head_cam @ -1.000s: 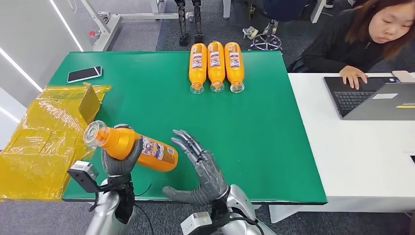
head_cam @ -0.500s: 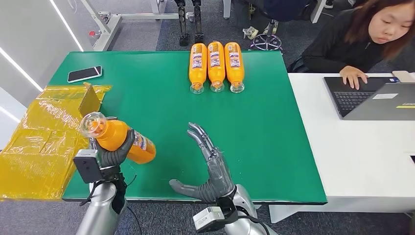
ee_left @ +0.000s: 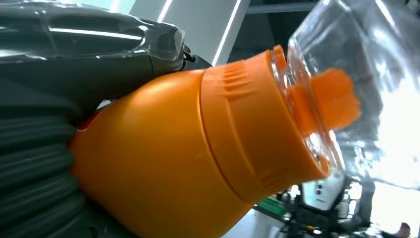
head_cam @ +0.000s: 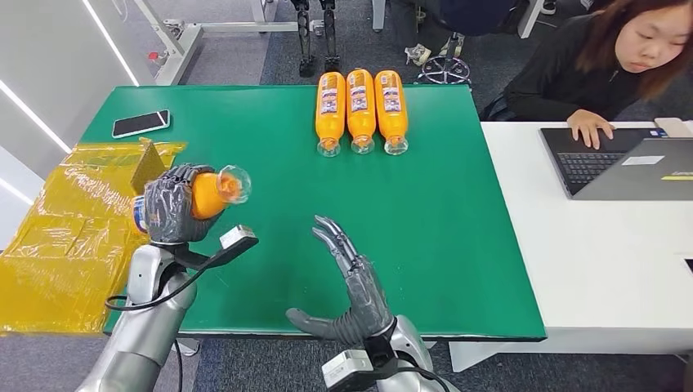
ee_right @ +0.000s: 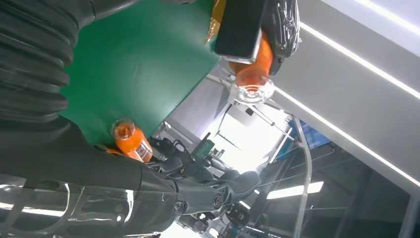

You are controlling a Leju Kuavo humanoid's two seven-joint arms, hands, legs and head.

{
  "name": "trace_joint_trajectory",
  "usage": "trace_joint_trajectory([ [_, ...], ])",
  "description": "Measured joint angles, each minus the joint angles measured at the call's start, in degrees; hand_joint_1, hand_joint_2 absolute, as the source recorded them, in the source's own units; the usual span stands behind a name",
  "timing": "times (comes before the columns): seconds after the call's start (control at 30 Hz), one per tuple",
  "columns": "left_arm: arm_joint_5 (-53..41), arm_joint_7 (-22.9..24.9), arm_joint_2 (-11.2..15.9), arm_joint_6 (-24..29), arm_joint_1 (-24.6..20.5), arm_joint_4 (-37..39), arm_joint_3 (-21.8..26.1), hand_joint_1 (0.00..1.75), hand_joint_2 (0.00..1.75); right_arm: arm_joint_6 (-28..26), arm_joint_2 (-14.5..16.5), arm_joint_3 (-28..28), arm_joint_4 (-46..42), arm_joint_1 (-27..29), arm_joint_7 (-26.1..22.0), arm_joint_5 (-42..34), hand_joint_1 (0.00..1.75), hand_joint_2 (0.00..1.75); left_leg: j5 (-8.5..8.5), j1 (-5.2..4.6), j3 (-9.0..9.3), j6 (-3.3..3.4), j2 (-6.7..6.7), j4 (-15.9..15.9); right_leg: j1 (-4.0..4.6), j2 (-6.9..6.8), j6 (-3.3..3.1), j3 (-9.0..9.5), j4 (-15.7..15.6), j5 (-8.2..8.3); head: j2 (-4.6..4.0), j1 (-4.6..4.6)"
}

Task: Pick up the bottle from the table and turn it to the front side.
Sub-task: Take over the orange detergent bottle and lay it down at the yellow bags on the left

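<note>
1. The left robot hand (head_cam: 167,214) grips the orange bottle (head_cam: 208,193), lifted clear of the green surface (head_cam: 441,245). A second ago its clear cap pointed left; now it points right, so the turn is well underway.
2. The right robot hand (head_cam: 347,282) hovers nearby, fingers spread, holding nothing.
3. The held bottle's label looks mostly covered; the three bottles (head_cam: 360,104) at the far edge carry labels too small to read.
</note>
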Motion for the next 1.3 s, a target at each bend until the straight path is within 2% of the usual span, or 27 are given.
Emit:
trace_joint_trajectory([
  [0.17, -11.7, 10.4, 1.9, -0.9, -2.8, 7.8, -1.7, 1.58, 1.75, -0.4, -0.7, 0.0, 0.0, 0.8, 0.1, 0.1, 0.00, 1.75, 0.00, 0.00, 0.01, 0.00, 0.01, 0.0, 0.00, 0.01, 0.00, 0.00, 0.0, 0.00, 0.00, -0.01],
  [0.27, -13.5, 15.3, 3.4, -5.8, -4.0, 12.9, -4.0, 1.48, 1.75, -1.1, -1.5, 0.0, -0.3, 1.6, 0.3, 0.4, 0.00, 1.75, 0.00, 0.00, 0.03, 0.00, 0.07, 0.0, 0.00, 0.06, 0.00, 0.00, 0.0, 0.00, 0.00, -0.01],
  [0.37, -13.6, 18.2, 5.0, -10.4, -4.3, 16.6, -6.2, 1.36, 1.75, -1.6, -2.7, -0.2, -1.0, 2.8, 0.7, 1.3, 0.00, 1.75, 0.00, 0.00, 0.02, 0.00, 0.11, 0.0, 0.00, 0.11, 0.00, -0.03, 0.0, 0.00, 0.00, 0.00],
  [0.5, -13.4, 20.8, 6.8, -12.4, -4.4, 19.7, -7.4, 1.33, 1.75, -1.3, -4.6, -0.4, -2.4, 4.1, 1.5, 2.2, 0.00, 1.75, -0.03, 0.00, 0.01, -0.02, 0.14, 0.0, 0.00, 0.13, -0.01, -0.04, 0.0, -0.01, 0.00, 0.01],
  [0.53, -13.4, 21.3, 7.2, -12.6, -4.5, 20.1, -7.5, 1.17, 1.75, -1.1, -4.9, -0.5, -2.6, 4.3, 1.7, 2.2, 0.00, 1.75, -0.05, 0.00, 0.02, -0.04, 0.16, 0.0, 0.00, 0.16, -0.02, -0.04, 0.0, -0.01, 0.00, 0.01],
  [0.63, -13.4, 22.9, 8.3, -12.9, -4.8, 21.0, -7.8, 0.17, 1.75, -0.3, -5.7, -0.8, -2.9, 4.7, 1.9, 2.0, 0.00, 1.75, -0.10, 0.00, 0.08, -0.10, 0.27, 0.0, -0.02, 0.28, -0.03, -0.03, 0.0, -0.01, 0.00, -0.01],
  [0.67, -13.5, 23.4, 8.7, -12.9, -4.8, 21.3, -7.9, 0.00, 1.75, -0.1, -5.9, -0.9, -2.9, 4.7, 1.9, 2.0, 0.00, 1.75, -0.10, 0.01, 0.10, -0.11, 0.29, 0.0, -0.02, 0.30, -0.03, -0.03, 0.0, -0.01, 0.00, -0.01],
  [0.83, -13.7, 25.5, 10.1, -13.3, -4.8, 22.3, -8.2, 0.00, 1.75, 0.2, -6.9, -1.4, -2.9, 5.2, 1.8, 1.7, 0.00, 1.75, -0.08, 0.03, 0.11, -0.14, 0.24, 0.0, 0.00, 0.26, -0.05, -0.03, 0.1, -0.02, 0.00, -0.01],
  [1.1, -13.8, 25.8, 10.7, -13.4, -4.9, 22.4, -8.9, 0.00, 1.75, 0.1, -7.2, -1.7, -2.9, 5.8, 1.5, 1.7, 0.00, 1.75, -0.08, 0.02, 0.11, -0.14, 0.23, 0.0, -0.01, 0.26, -0.05, -0.01, 0.1, -0.02, 0.00, 0.00],
  [1.23, -13.6, 25.0, 10.9, -12.4, -4.9, 22.5, -9.0, 0.00, 1.75, 0.0, -7.2, -1.9, -2.9, 5.9, 1.5, 1.8, 0.00, 1.75, -0.08, 0.02, 0.11, -0.14, 0.22, 0.0, -0.01, 0.25, -0.05, -0.01, 0.1, -0.02, 0.00, 0.00],
  [1.3, -12.9, 23.4, 10.9, -10.0, -4.9, 22.5, -9.0, 0.00, 1.75, -0.2, -7.2, -2.2, -3.0, 6.1, 1.5, 1.9, 0.00, 1.75, -0.08, 0.02, 0.11, -0.14, 0.22, 0.0, -0.01, 0.25, -0.05, -0.01, 0.1, -0.02, 0.00, 0.00],
])
